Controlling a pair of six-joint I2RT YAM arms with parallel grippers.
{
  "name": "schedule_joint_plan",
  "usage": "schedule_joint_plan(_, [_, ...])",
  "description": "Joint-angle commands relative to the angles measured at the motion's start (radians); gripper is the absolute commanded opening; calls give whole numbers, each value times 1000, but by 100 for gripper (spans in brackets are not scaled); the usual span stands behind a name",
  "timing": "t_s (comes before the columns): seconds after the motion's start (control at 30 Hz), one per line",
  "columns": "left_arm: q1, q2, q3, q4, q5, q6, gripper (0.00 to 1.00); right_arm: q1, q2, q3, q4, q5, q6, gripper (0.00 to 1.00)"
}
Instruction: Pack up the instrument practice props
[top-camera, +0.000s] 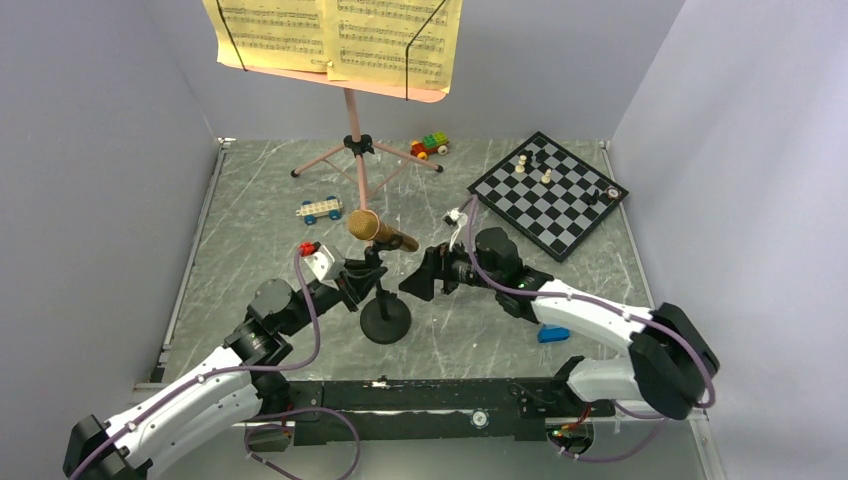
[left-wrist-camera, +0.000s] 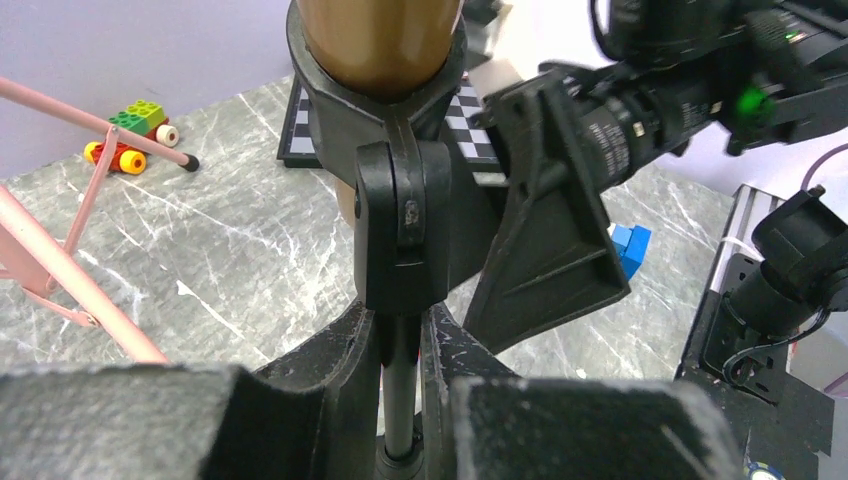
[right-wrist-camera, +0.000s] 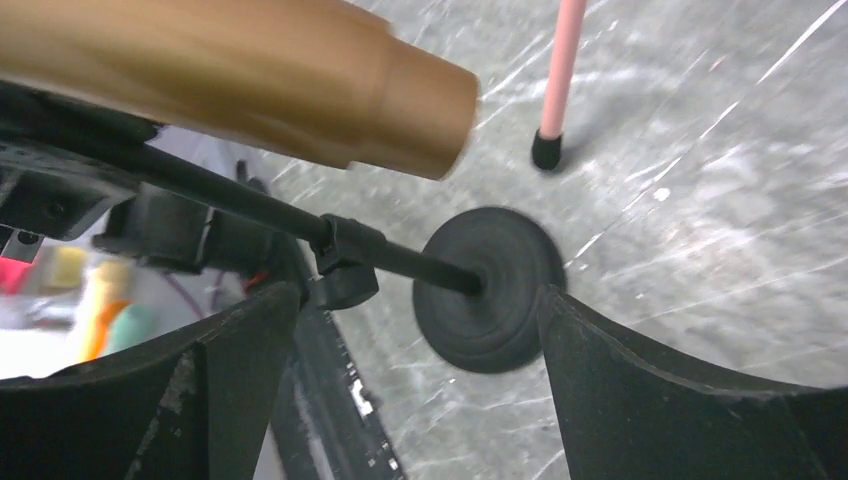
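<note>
At the mic stand (top-camera: 385, 322), our left gripper (top-camera: 358, 286) clamps the pole. We are unseating the microphone (top-camera: 378, 230), so our wide-open right gripper (top-camera: 418, 280) must next grasp it.

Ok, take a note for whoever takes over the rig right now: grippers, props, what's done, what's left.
The left gripper is shut on the mic stand pole.
The right gripper is open, just off the microphone, holding nothing.
The microphone sits in the mic stand clip, mid-table.
The music stand is at the back with the sheet-music pages on it.
Done: nothing packed. Left: all four props.
</note>
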Motion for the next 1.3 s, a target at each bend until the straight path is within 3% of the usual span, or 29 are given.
schedule_joint_plan(0.0, [-26, -7, -19, 32, -25, -18, 0, -55, 96, 8, 175, -325, 195, 94])
schedule_joint_plan(0.23, [-77, 13, -15, 30, -65, 18, 0, -71, 245, 20, 358, -463, 302, 81])
schedule_joint_plan(0.63, [-140, 23, -19, 48, -174, -8, 0, -69, 333, 22, 485, -465, 408, 54])
schedule_joint_plan(1.0, [-266, 6, -32, 35, -510, -66, 0, -100, 309, -49, 542, -391, 478, 58])
schedule_joint_plan(1.27, [-306, -67, -59, 29, -616, -53, 0, -106, 301, -54, 543, -406, 480, 60])
